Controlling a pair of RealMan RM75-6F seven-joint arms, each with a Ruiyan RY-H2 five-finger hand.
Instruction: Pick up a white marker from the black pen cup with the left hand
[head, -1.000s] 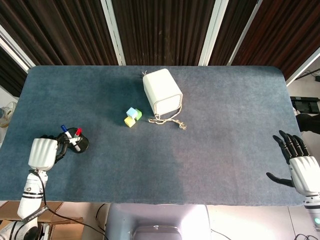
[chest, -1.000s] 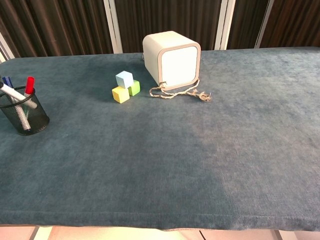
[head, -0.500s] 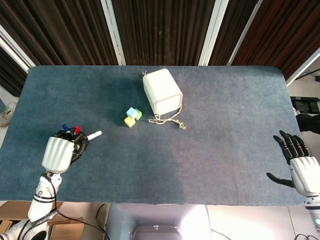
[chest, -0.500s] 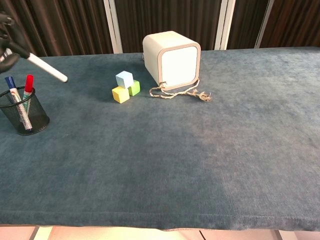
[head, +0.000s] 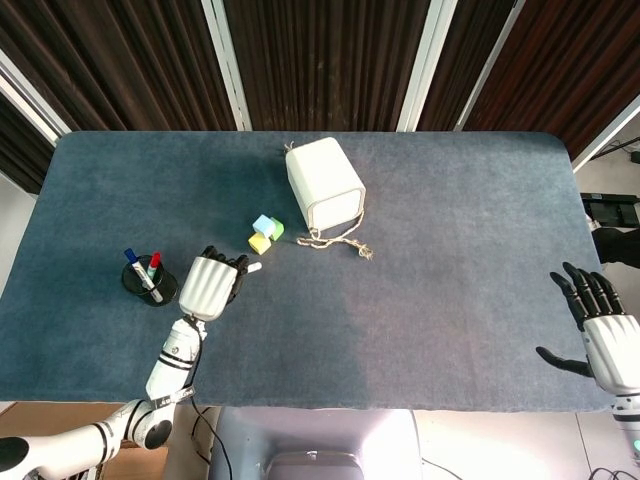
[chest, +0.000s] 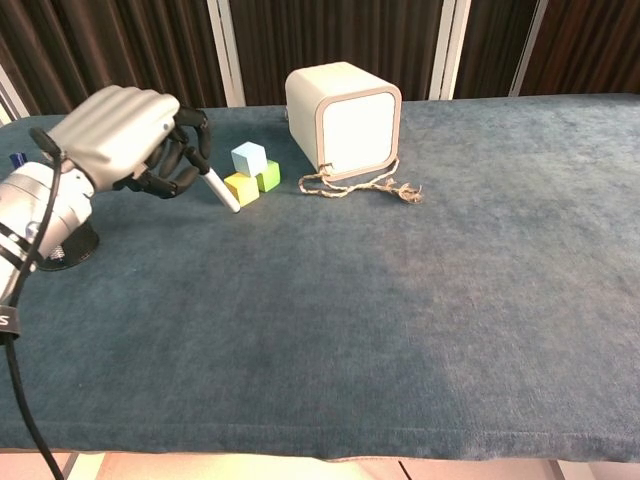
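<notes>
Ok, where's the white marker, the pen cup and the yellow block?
white marker (chest: 224, 191), chest view, middle of the barrel sticking out of the left hand.
pen cup (head: 138, 281), head view, black mesh side wall.
yellow block (chest: 240, 189), chest view, front face.

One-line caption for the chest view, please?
Left hand holds the white marker above the table, beside the coloured blocks.

Matt blue cloth table (head: 450, 200) — fuzzy
</notes>
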